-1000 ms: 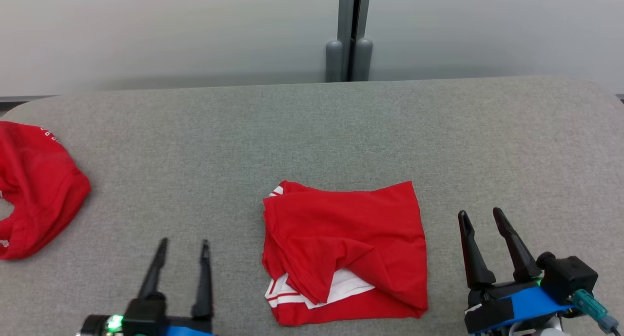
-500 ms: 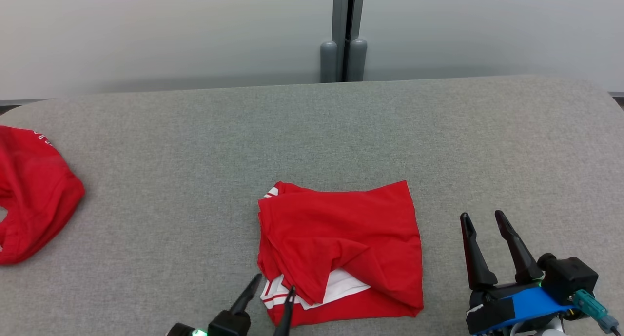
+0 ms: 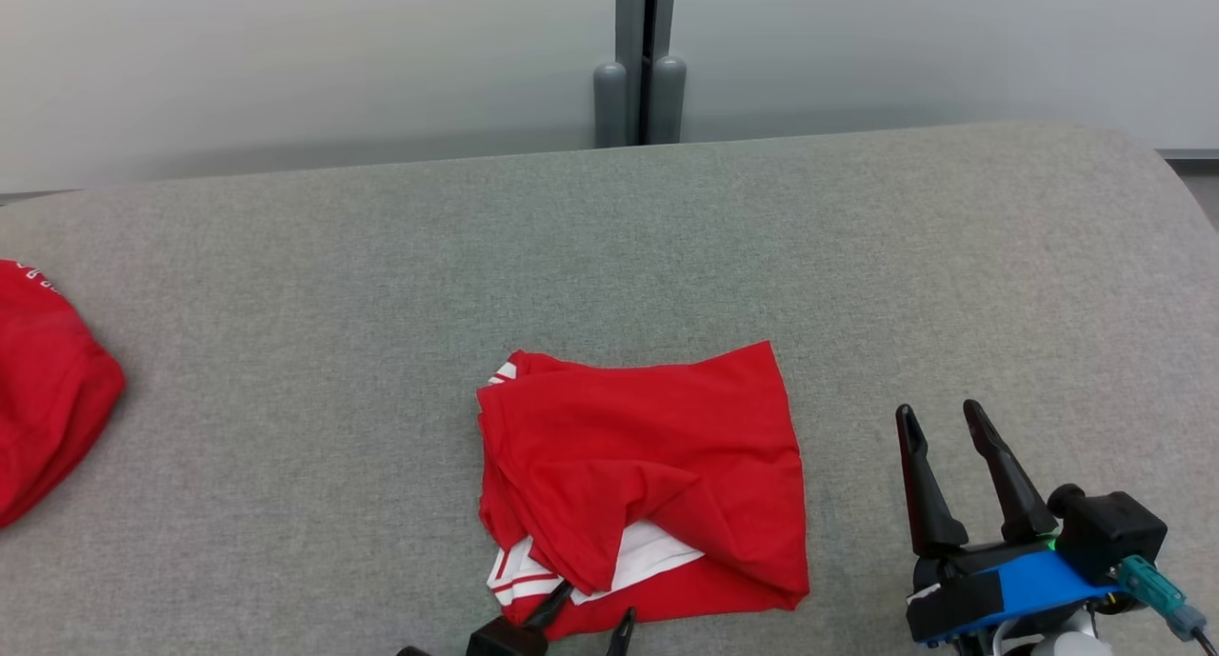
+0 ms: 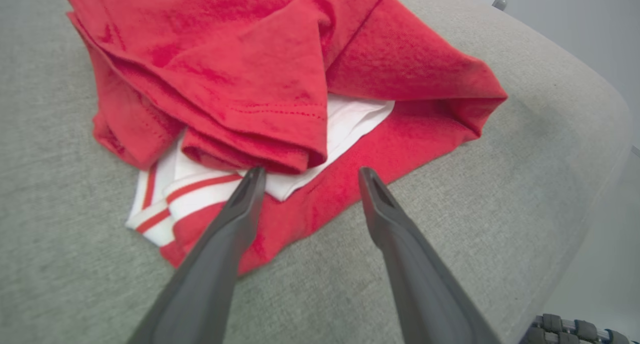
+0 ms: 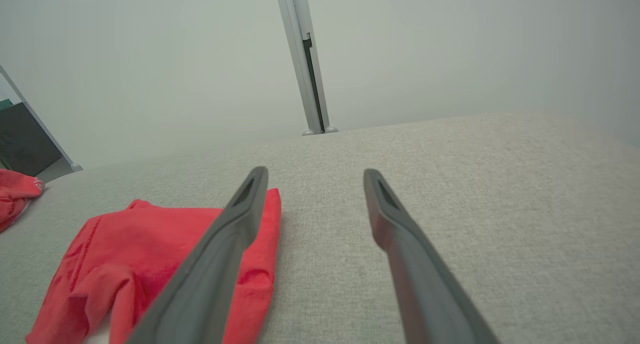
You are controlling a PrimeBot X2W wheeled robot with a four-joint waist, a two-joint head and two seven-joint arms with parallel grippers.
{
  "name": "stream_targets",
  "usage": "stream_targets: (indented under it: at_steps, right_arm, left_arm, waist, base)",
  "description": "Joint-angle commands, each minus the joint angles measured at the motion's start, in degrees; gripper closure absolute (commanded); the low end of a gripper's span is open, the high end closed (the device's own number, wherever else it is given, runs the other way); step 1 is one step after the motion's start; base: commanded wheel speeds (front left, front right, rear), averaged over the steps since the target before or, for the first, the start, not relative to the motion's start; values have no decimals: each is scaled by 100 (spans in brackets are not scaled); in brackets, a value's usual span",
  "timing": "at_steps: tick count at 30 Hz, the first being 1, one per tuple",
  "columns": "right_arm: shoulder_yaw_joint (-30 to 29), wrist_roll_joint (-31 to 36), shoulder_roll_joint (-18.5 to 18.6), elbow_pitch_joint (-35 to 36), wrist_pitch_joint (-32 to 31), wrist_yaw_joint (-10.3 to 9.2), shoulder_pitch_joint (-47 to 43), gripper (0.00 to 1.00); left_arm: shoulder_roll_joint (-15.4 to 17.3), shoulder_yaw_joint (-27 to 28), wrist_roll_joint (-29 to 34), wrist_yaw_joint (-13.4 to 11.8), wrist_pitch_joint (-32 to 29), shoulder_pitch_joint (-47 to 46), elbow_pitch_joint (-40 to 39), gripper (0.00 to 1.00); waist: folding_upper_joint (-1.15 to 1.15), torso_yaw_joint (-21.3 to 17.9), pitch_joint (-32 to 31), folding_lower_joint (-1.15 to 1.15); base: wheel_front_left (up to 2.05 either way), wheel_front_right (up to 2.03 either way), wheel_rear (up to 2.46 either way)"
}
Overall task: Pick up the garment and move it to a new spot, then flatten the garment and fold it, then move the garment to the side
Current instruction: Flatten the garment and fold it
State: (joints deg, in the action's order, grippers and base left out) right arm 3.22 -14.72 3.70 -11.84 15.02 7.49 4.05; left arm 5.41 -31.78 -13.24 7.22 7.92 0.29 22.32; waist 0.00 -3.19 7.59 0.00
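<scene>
The garment [image 3: 638,475] is a red shirt with white striped trim, folded into a rough square at the front middle of the grey padded table [image 3: 286,285]. My left gripper [image 3: 594,606] is open at the garment's near edge. In the left wrist view the garment [image 4: 280,69] lies just ahead of the left gripper [image 4: 310,172], whose tips hover over the white striped trim and the red bottom layer. My right gripper [image 3: 938,411] stands open to the right of the garment, apart from it. In the right wrist view the right gripper [image 5: 315,172] has the garment [image 5: 125,244] at its left.
A second red garment [image 3: 48,418] lies bunched at the table's left edge, and shows again as the second red garment [image 5: 15,194] in the right wrist view. A grey post [image 3: 638,56] stands against the pale wall behind. The table's rounded right corner [image 3: 1162,170] is at the back.
My left gripper has swung right from open table to the garment's near edge, still open. The head camera has turned slightly, shifting the whole picture left. The right gripper has stayed put.
</scene>
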Motion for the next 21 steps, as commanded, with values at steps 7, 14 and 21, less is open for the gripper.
stream_targets:
  at_steps: [7,14,21]
  right_arm:
    - [30,-21,-21,-28,21,1,98,0]
    - [10,0,-18,-86,20,1,16,0]
    - [-82,29,25,-150,20,1,-108,0]
  left_arm:
    - [-29,-139,-165,41,208,-438,395,0]
    - [-97,-80,-249,-33,531,-751,766,100]
    - [170,-15,-198,-186,575,-486,516,100]
  waist:
    - [0,-88,37,0]
    - [0,-66,-24,0]
    - [0,72,-172,0]
  base:
    - [0,0,0]
    - [0,0,0]
    - [0,0,0]
